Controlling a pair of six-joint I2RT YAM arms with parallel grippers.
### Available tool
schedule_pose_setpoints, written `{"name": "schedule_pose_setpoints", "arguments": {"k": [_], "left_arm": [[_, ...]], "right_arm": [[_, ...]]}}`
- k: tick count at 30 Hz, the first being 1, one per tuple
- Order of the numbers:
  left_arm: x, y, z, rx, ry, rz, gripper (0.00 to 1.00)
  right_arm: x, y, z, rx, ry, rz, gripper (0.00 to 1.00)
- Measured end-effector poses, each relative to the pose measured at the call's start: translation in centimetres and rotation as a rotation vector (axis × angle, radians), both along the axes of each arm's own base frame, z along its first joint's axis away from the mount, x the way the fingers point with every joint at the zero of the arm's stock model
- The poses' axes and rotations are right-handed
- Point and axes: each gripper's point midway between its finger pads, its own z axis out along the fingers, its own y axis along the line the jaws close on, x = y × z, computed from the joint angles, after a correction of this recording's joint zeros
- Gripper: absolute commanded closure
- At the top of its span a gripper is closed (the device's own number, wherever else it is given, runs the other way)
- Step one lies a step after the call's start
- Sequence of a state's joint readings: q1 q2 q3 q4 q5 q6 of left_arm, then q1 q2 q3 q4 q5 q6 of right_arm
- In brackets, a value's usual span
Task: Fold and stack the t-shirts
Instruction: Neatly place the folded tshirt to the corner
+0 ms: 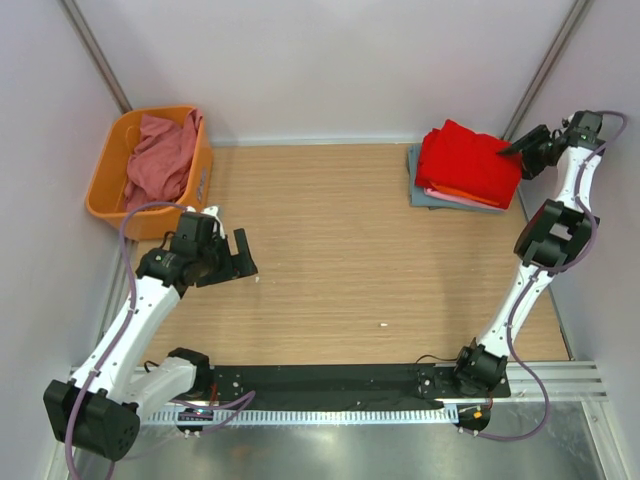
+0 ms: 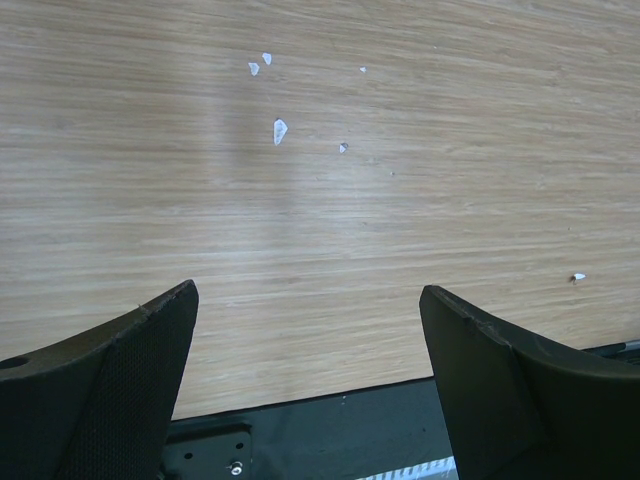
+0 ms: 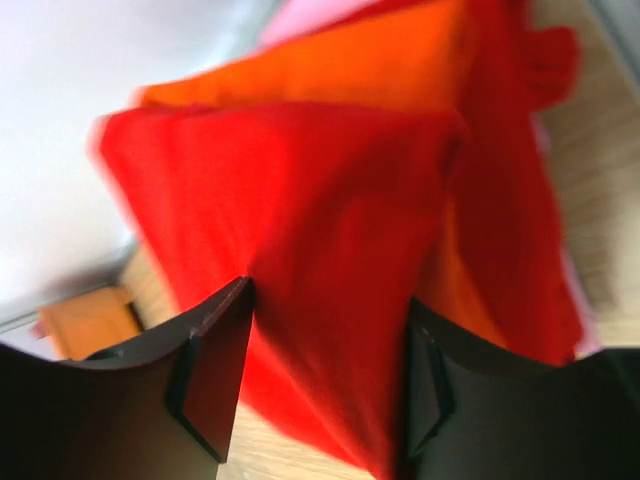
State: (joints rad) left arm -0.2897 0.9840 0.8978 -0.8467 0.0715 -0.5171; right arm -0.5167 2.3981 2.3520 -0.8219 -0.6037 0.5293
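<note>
Basket at the desk's far-left corner, dusty rose shirt bunched inside, unfolded. Left tool over the desk's left side, jaws wide apart, holding nothing. Wrist view shows wood grain and a few white flecks below it. Stack of folded shirts at the desk's far-right corner: red shirt on top, orange shirt under it, pink shirt edge showing lower, grey-blue shirt at the bottom, sticking out on the left. Right tool over the desk's far-right edge, jaws apart, with a fold of the red shirt between the fingers. Can't tell if the pads touch the cloth.
</note>
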Motion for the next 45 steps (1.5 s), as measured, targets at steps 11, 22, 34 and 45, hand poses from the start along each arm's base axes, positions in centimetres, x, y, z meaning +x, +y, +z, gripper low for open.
{"name": "schedule_pose_setpoints", "arguments": {"k": [11,22,34,45], "left_arm": [[0.0,-0.1,0.0,-0.001,0.003,-0.003,0.07],[-0.1,-0.3,-0.1,-0.007,0.008,-0.010,0.08],[-0.1,-0.4,-0.2,-0.013,0.013,-0.015,0.08],[-0.1,-0.4,-0.5,-0.009,0.027,-0.015,0.08]], "right_arm": [[-3.9,-2.2,-2.6,-0.230,0.276,-0.111,0.28],[-7.4,-4.5,7.8,-0.487,0.214,-0.275,0.07],[-2.0,0.3,11.9,-0.456,-0.038,-0.222,0.56],[3.5,5.6,-2.3,-0.343,0.116,-0.065,0.57]]}}
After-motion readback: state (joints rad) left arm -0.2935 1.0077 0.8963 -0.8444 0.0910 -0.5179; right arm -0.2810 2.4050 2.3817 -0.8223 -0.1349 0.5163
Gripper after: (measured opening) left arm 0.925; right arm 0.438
